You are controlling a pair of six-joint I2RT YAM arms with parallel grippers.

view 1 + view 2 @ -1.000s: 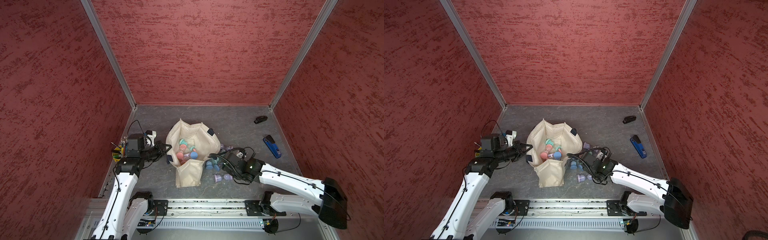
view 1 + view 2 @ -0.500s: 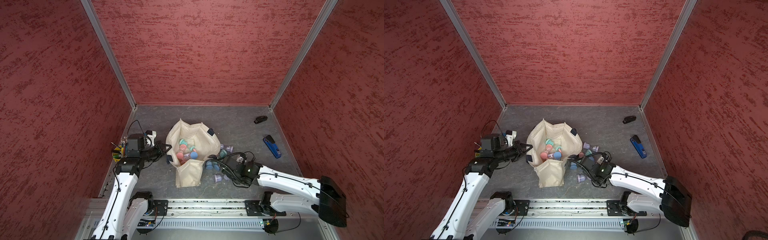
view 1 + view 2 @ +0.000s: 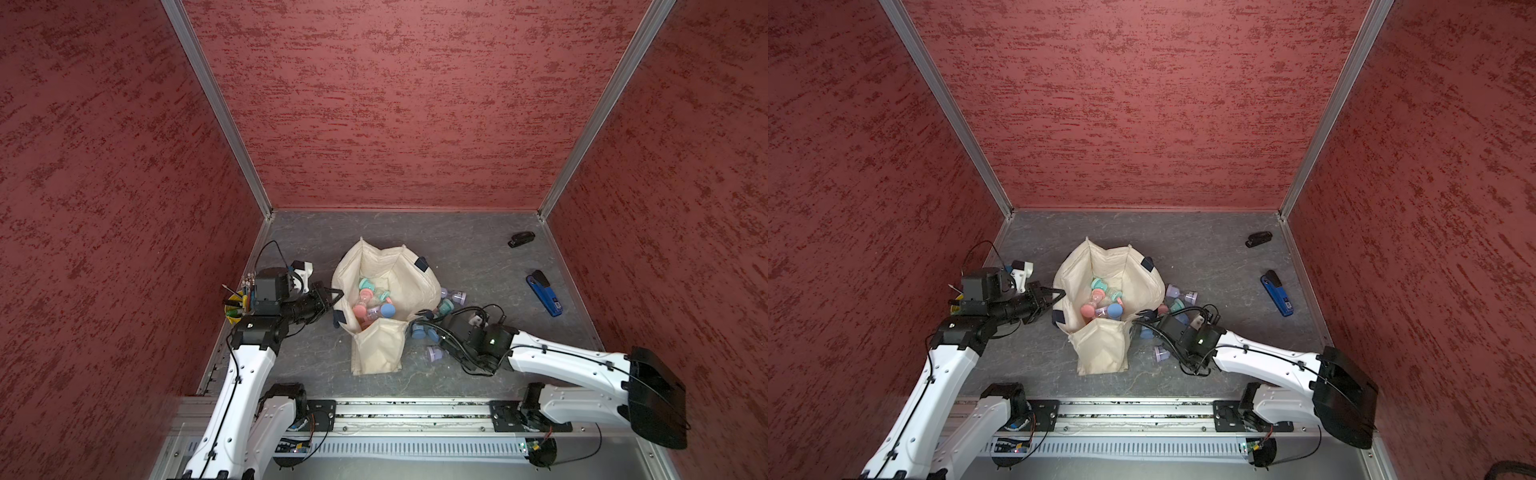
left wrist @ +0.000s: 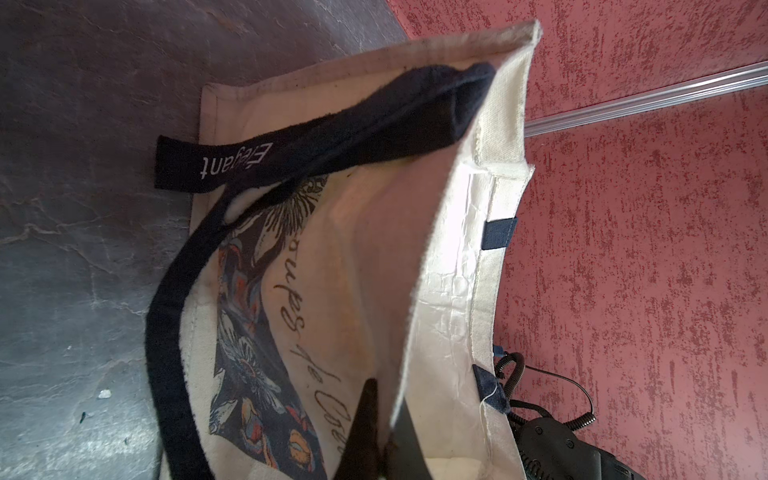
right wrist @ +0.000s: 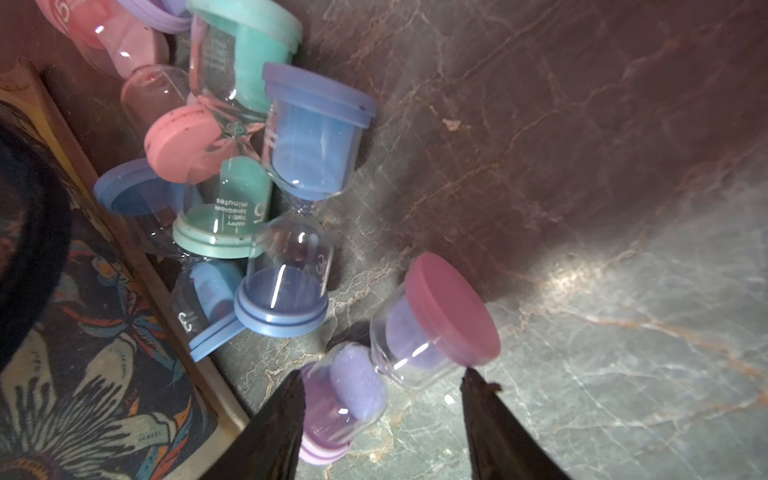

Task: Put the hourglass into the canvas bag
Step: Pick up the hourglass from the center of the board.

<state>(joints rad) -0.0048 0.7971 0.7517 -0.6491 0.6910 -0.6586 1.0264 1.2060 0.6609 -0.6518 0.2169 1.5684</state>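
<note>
Closer to the canvas bag (image 3: pixel 419 286) than before, our right gripper (image 5: pixel 382 371) stands half open astride a purple hourglass (image 5: pixel 415 345). Our left gripper (image 4: pixel 384 399) pinches the bag rim, fully closed.

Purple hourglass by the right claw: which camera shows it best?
Right wrist view: close up, the purple hourglass lies on its side between the fingers of the open right gripper. In both top views it is a lavender speck by the right arm. The left wrist view misses it, facing the canvas bag.
</note>
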